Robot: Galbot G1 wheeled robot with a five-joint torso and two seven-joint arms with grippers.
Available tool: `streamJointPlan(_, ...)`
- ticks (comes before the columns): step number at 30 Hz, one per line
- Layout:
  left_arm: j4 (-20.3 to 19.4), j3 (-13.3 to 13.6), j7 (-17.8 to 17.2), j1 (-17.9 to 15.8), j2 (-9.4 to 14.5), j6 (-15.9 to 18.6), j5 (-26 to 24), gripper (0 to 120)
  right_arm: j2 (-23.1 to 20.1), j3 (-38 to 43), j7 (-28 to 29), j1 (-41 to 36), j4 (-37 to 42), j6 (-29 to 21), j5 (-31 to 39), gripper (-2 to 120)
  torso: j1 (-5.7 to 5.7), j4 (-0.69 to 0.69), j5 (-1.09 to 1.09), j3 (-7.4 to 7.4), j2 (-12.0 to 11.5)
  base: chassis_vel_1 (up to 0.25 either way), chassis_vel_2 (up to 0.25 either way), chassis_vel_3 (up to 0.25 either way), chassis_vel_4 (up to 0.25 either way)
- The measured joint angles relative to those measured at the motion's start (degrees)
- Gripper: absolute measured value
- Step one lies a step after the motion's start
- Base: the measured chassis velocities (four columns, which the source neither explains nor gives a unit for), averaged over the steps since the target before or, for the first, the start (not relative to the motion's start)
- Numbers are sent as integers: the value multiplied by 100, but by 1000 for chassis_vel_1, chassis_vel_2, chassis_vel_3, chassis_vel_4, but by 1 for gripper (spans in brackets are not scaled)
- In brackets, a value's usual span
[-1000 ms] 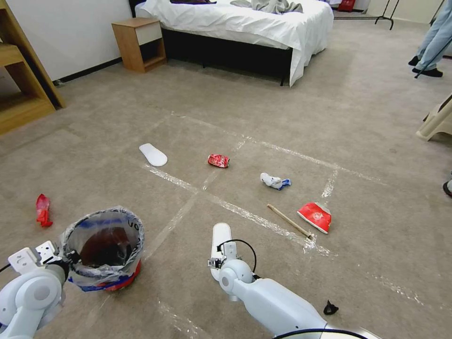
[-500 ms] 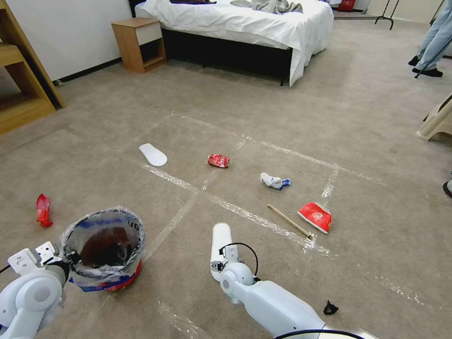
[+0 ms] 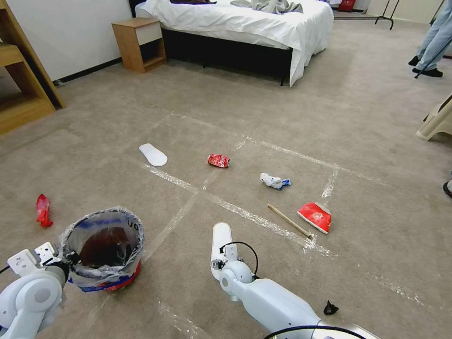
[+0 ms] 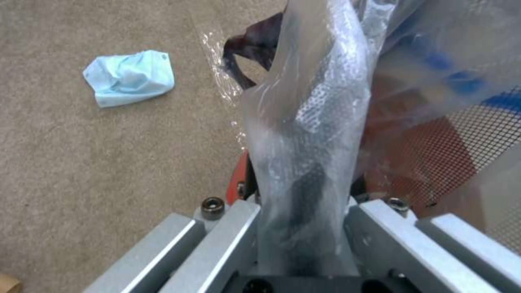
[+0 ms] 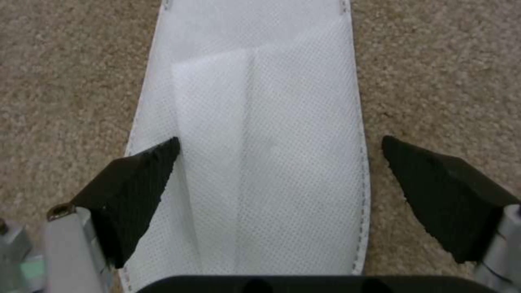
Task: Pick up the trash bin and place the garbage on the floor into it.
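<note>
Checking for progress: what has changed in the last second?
Little: the right tool shifted slightly over the white slipper, fingers open on either side, nothing grasped. The left tool still grips the trash bin rim; the litter lies unmoved.

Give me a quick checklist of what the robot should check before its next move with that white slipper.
1. Right gripper open: ok, its fingers stand spread apart.
2. Slipper between the fingers: ok, it lies flat on the floor with one finger over its edge and the other beside it over carpet.
3. Fingers touching the slipper: cannot tell.
4. Left gripper holding the bin: ok, it is shut on the rim and bag liner.
5. Bin mouth open for a drop: ok, it faces up in the head view.
6. Other garbage out of the way: ok, the can and wrapper lie farther off.
</note>
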Motion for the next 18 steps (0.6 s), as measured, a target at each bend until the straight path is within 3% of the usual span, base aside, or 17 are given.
streamJointPlan(9, 39, 4, 64, -4, -26, -44, 100, 0, 21, -32, -5, -8, -35, 13, -41, 87, 0, 1, 1, 0, 0, 0, 0, 0, 0)
streamJointPlan(18, 45, 17, 71, -16, -37, -75, 133, 0, 21, -37, -8, -56, -1, 23, -86, 62, 0, 2, 2, -1, 0, 0, 0, 0, 0)
